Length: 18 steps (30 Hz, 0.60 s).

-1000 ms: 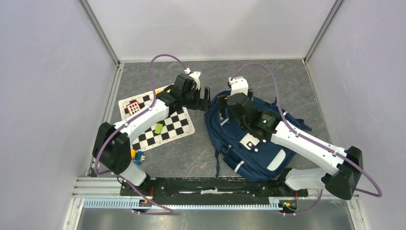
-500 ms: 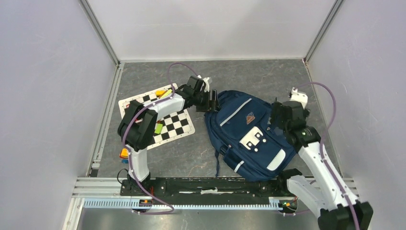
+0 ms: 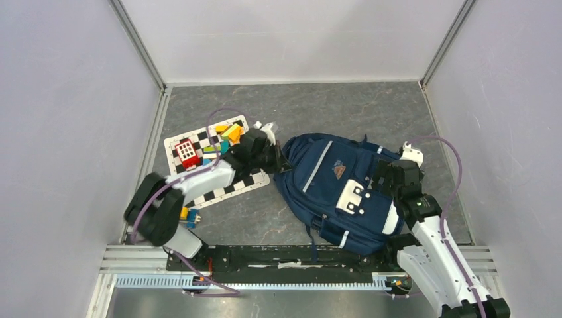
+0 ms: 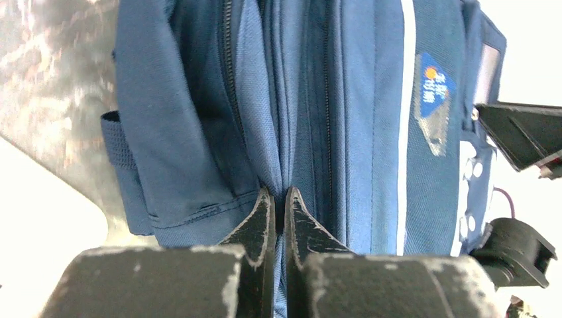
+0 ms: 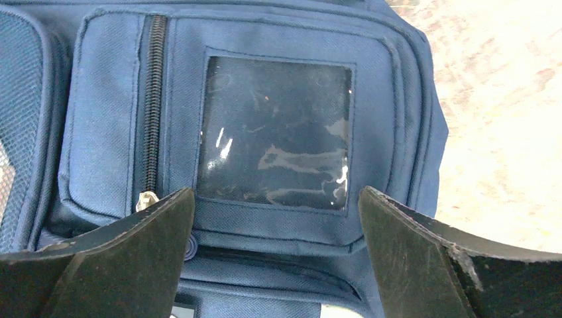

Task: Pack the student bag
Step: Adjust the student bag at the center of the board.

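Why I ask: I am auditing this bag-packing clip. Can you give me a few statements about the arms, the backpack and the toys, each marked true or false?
1. The left gripper is shut on a fold of the navy-blue fabric backpack. True.
2. The right gripper is clamped on a zip pull. False: its jaws stand wide open over the pocket with the clear plastic window.
3. The coloured toy blocks lie inside the backpack. False: they sit on the black-and-white checkerboard mat, beside the bag.
4. The backpack lies flat on the grey stone-patterned table. True.
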Each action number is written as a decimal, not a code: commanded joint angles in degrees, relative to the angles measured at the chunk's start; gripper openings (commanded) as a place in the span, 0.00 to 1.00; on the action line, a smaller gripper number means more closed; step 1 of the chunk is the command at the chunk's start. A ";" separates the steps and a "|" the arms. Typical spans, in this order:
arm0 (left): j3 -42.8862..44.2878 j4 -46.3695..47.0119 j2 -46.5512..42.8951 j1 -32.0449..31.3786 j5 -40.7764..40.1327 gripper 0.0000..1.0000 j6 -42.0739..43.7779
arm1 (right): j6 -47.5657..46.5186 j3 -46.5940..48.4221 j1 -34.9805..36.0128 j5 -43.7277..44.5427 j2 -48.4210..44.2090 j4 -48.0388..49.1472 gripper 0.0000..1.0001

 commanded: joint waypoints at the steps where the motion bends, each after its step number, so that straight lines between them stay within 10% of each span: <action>1: -8.46 3.69 -12.68 -1.25 -8.27 0.02 -7.11 | -0.38 -2.71 -0.12 -4.75 -0.51 4.10 0.98; 18: -25.69 4.07 -31.77 -21.94 -7.14 0.02 -5.87 | -9.67 1.63 -0.08 -13.89 29.27 31.50 0.95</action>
